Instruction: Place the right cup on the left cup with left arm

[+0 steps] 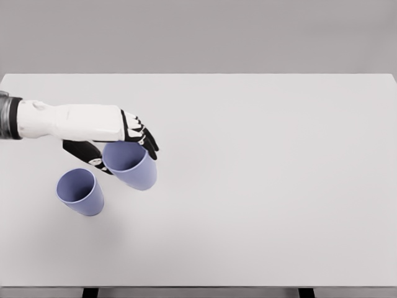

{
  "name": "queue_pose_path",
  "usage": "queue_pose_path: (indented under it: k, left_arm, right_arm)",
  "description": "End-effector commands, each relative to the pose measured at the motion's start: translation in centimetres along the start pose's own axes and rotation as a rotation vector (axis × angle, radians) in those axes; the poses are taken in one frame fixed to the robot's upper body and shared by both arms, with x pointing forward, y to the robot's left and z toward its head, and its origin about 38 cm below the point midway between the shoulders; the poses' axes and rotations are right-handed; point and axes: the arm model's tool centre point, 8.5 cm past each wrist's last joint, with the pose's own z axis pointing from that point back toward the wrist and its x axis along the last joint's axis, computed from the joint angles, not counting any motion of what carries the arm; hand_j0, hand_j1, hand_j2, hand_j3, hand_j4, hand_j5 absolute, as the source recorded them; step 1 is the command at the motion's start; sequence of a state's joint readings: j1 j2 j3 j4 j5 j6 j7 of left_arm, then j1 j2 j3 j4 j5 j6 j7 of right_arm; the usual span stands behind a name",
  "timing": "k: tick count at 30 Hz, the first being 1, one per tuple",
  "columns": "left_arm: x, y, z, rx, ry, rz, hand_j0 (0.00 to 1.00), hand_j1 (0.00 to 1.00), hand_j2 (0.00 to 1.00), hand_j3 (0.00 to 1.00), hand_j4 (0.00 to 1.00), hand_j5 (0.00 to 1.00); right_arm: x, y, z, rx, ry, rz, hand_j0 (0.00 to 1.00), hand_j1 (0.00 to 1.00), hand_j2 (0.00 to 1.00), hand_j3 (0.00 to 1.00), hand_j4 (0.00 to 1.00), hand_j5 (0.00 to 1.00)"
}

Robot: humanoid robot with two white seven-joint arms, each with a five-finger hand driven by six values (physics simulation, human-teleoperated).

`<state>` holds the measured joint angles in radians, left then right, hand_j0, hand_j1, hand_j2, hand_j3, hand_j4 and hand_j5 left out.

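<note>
white counter (260,186) fills the view | left hand (127,146) comes in from the left, fingers wrapped around the right cup (131,164) at its rim | right cup is lavender, open mouth up, tilted, just beside the left cup (80,191) | left cup has same colour, stands free on the counter

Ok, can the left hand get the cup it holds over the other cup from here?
Probably yes. The left hand grips the right cup at its rim; the left cup stands apart just beside it, mouth open, with nothing between them.
</note>
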<state>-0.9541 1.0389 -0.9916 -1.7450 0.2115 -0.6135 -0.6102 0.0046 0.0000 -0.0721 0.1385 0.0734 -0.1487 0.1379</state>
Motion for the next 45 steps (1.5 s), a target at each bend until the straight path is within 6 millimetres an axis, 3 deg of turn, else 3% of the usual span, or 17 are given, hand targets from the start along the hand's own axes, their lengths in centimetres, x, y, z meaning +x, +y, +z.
queue_pose_path:
  k: [1, 16, 23, 34, 45]
  left_arm:
    - [0.4, 0.1, 0.9, 0.002, 0.009, 0.009, 0.64, 0.64, 0.64, 0.64, 0.64, 0.64]
    - [0.8, 2.5, 5.8, 0.035, 0.107, -0.001, 0.64, 0.64, 0.64, 0.64, 0.64, 0.64]
    - [1.1, 3.6, 6.6, 0.051, 0.119, -0.02, 0.64, 0.64, 0.64, 0.64, 0.64, 0.64]
    - [1.2, 3.9, 6.6, 0.061, 0.111, -0.014, 0.64, 0.64, 0.64, 0.64, 0.64, 0.64]
    - [1.6, 4.2, 9.7, 0.077, 0.179, 0.007, 0.64, 0.64, 0.64, 0.64, 0.64, 0.64]
  right_arm:
    - [0.0, 0.0, 0.0, 0.0, -0.001, 0.0, 1.0, 1.0, 1.0, 1.0, 1.0, 1.0]
    - [0.0, 0.0, 0.0, 0.0, 0.001, 0.0, 1.0, 1.0, 1.0, 1.0, 1.0, 1.0]
    - [0.0, 0.0, 0.0, 0.0, -0.001, 0.0, 1.0, 1.0, 1.0, 1.0, 1.0, 1.0]
    - [0.0, 0.0, 0.0, 0.0, 0.001, 0.0, 1.0, 1.0, 1.0, 1.0, 1.0, 1.0]
    - [0.0, 0.0, 0.0, 0.0, -0.001, 0.0, 1.0, 1.0, 1.0, 1.0, 1.0, 1.0]
